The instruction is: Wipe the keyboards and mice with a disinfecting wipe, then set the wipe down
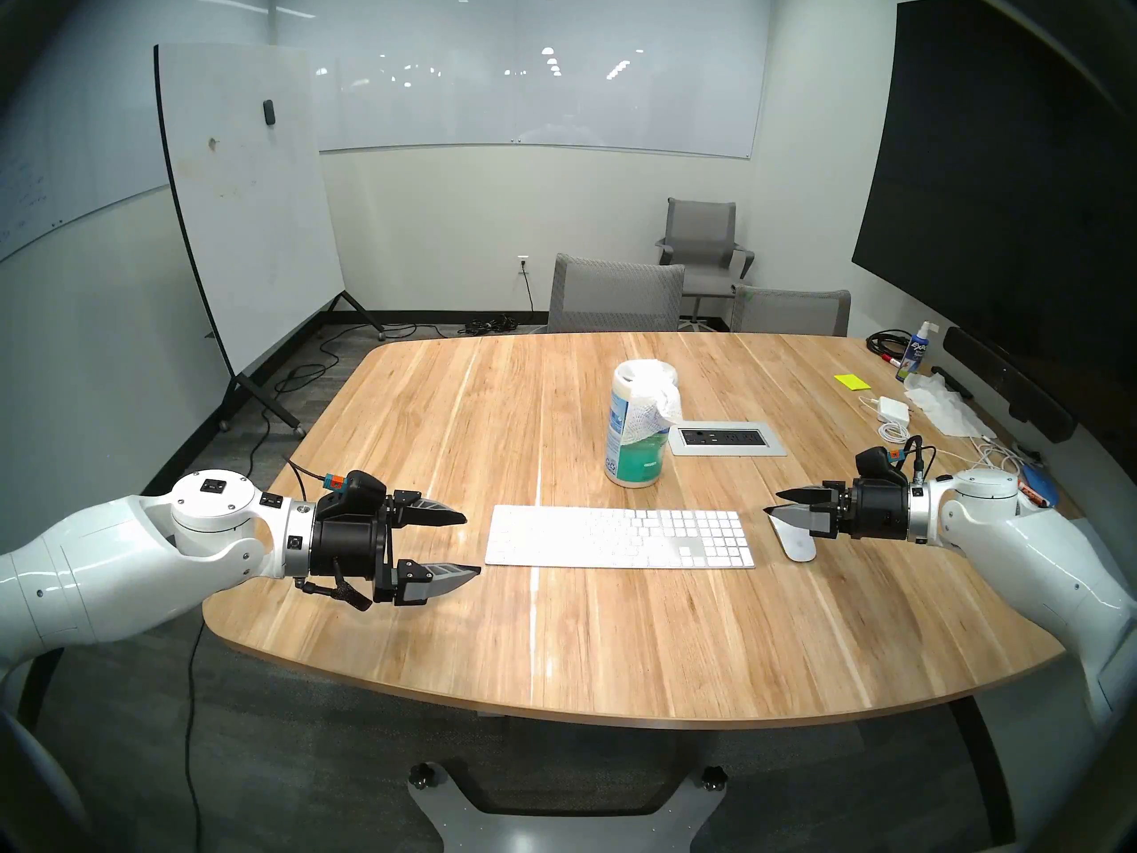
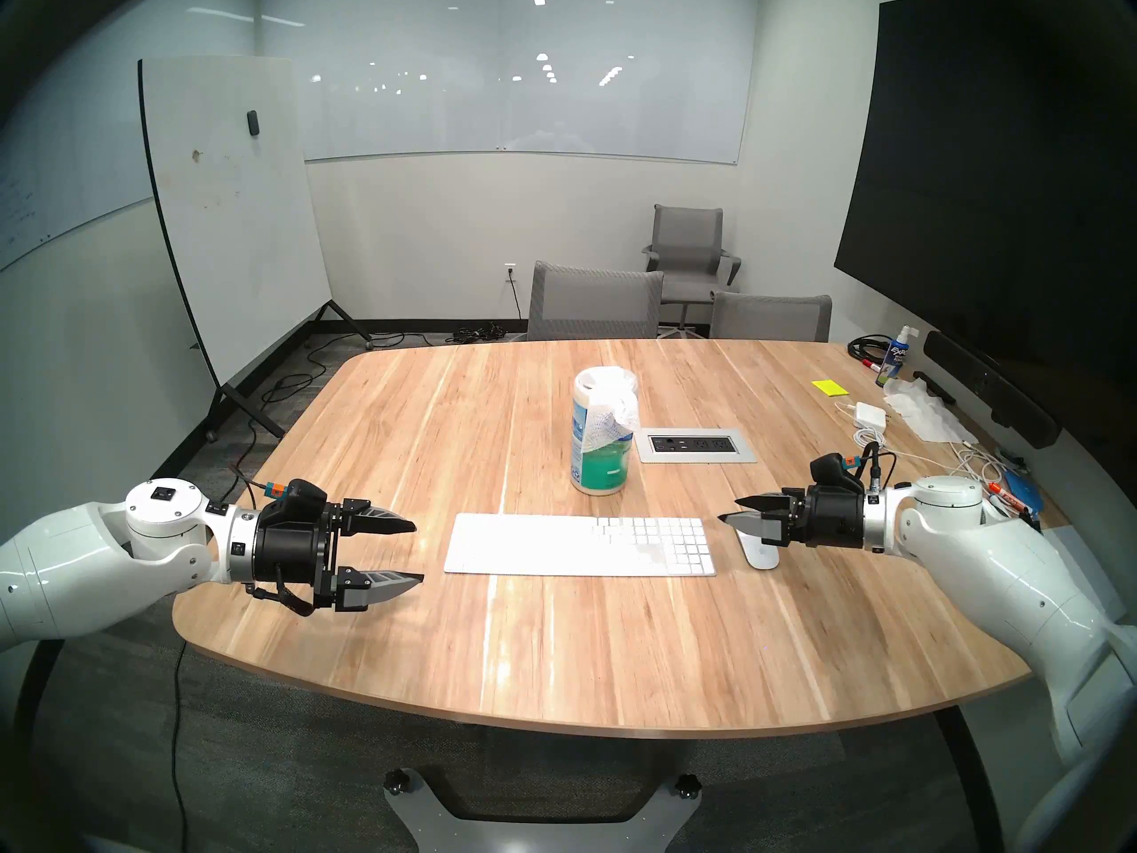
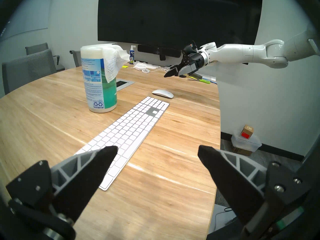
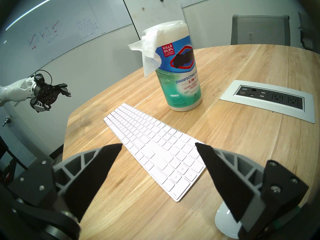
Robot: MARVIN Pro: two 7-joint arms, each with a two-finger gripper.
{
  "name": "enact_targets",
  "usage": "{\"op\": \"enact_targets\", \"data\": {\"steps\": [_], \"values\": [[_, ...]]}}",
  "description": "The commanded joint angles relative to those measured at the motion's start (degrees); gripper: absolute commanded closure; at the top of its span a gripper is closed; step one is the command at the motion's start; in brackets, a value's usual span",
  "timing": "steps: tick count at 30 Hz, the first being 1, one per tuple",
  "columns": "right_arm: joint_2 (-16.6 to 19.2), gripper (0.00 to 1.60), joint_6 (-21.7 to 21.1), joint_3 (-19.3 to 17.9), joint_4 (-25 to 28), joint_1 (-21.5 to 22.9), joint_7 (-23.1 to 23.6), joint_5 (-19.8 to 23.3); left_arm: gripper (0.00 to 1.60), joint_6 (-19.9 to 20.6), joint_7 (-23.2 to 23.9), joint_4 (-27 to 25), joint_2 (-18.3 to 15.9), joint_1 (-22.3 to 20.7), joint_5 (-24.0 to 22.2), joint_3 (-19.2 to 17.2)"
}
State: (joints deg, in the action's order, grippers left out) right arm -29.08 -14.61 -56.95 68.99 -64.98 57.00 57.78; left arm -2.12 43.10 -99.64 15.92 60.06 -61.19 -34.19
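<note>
- the keyboard (image 1: 620, 536) lies flat on the wooden table (image 1: 554, 648), near the front edge, its long axis running left to right across the robot's front; the number pad is at the robot's right end.
- the mouse (image 1: 793, 541) sits just beside the keyboard's right end, apart from it, its long axis running front to back, crosswise to the keyboard.
- the wipes canister (image 1: 637, 427) stands upright behind the keyboard's middle, well clear of it; a white wipe (image 1: 661, 405) sticks out of its top and droops down the side facing the robot's right.
- a power outlet panel (image 1: 726, 439) is set into the table just to the right of the canister.
- the left gripper (image 1: 470, 544) hovers off the keyboard's left end, pointing right along its long axis; its jaws are spread wide and hold nothing.
- the right gripper (image 1: 772, 504) hovers above the mouse, pointing left toward the keyboard; its jaws are spread wide and empty, as the right wrist view shows.
- in the right wrist view the mouse (image 4: 225, 222) shows partly under the lower right finger.
- a white charger brick (image 1: 891, 407) and cables lie at the table's far right.
</note>
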Motion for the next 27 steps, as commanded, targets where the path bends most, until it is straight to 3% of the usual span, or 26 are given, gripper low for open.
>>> {"op": "enact_targets", "data": {"steps": [1, 12, 21, 27], "values": [[-0.1, 0.00, 0.0, -0.4, -0.1, 0.7, -0.1, 0.1, 0.00, -0.4, -0.2, -0.1, 0.0, -0.6, -0.4, -0.7], [-1.2, 0.00, -0.6, -1.0, 0.4, 2.9, -0.8, -0.4, 0.00, -0.4, -0.2, -0.1, 0.0, -0.6, -0.4, -0.6], [-1.2, 0.00, -1.3, -1.4, 5.1, 2.1, -2.9, -0.2, 0.00, -0.4, -0.3, -0.1, 0.0, -0.7, -0.4, -0.6], [-1.9, 0.00, -1.3, -1.7, 9.8, 0.5, -7.1, 0.2, 0.00, -0.4, -0.3, -0.1, 0.0, -0.7, -0.4, -0.6]]}}
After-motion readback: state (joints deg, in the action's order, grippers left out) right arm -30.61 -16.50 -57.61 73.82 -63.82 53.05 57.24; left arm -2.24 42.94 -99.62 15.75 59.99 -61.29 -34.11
